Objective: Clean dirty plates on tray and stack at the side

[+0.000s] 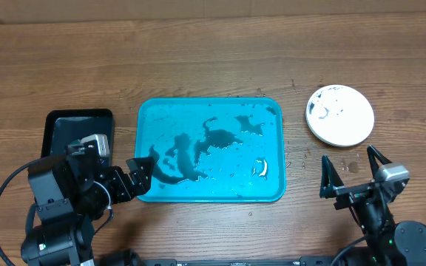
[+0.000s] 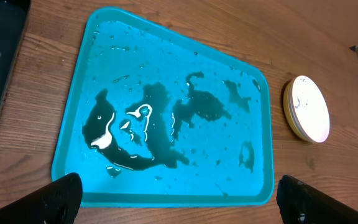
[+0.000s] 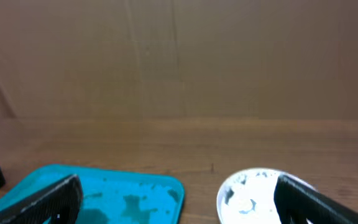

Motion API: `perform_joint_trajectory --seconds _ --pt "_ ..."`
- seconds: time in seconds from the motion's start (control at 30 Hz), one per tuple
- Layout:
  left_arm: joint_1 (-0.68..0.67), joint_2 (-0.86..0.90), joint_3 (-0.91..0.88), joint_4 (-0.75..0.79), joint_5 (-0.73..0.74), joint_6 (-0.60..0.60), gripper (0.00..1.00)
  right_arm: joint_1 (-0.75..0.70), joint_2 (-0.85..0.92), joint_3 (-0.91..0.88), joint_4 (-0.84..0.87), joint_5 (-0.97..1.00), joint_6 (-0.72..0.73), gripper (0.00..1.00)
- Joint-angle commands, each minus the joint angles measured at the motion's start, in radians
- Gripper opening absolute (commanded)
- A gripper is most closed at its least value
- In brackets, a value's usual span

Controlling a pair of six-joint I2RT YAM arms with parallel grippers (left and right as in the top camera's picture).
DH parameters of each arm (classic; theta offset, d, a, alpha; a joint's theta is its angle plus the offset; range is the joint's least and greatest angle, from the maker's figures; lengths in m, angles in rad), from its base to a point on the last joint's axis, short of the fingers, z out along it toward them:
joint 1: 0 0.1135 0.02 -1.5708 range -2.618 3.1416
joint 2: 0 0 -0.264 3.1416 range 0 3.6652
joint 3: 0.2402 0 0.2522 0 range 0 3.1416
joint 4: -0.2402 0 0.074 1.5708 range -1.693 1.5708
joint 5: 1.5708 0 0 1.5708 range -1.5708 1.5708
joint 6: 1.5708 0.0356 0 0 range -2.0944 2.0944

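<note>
The turquoise tray [image 1: 161, 118] lies mid-table and holds only dark wet smears and droplets, no plates. The plates [image 1: 339, 114] sit in a stack on the wood to the tray's right. The top one is white with dark smears near its rim, and the rims below barely show. My left gripper [image 1: 140, 171] is open and empty at the tray's near-left edge. The left wrist view shows the tray [image 2: 166, 198], the stack [image 2: 306, 109] and the open jaws [image 2: 179, 193]. My right gripper [image 1: 353, 168] is open and empty, just in front of the stack. The right wrist view shows the open jaws [image 3: 179, 196], the tray [image 3: 104, 186] and the top plate [image 3: 253, 193].
A smaller black tray [image 1: 65, 125] stands left of the turquoise tray, partly under my left arm. Small water drops dot the wood between the tray and the plates [image 1: 294, 151]. A brown wall backs the table in the right wrist view [image 3: 179, 62].
</note>
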Motion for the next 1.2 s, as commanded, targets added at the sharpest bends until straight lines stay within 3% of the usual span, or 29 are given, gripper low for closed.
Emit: perform_joint_trajectory --seconds 0.0,0.5,0.73,0.9,1.17 --pt "-0.002 0.001 0.000 0.003 -0.003 -0.013 1.00 -0.003 -0.048 -0.088 0.088 -0.057 0.000 1.00" --pt "-0.002 0.001 0.000 0.003 -0.003 -0.013 1.00 0.022 -0.055 -0.357 0.456 -0.101 0.000 1.00" --pt "-0.002 0.001 0.000 0.003 -0.003 -0.013 1.00 0.037 -0.055 -0.358 0.435 0.010 -0.001 1.00" --pt "-0.002 0.001 0.000 0.003 -0.003 -0.013 1.00 0.037 -0.055 -0.357 0.308 0.047 0.000 1.00" --pt "-0.002 0.001 0.000 0.003 -0.003 -0.013 1.00 0.037 -0.055 -0.357 0.305 0.080 0.000 1.00"
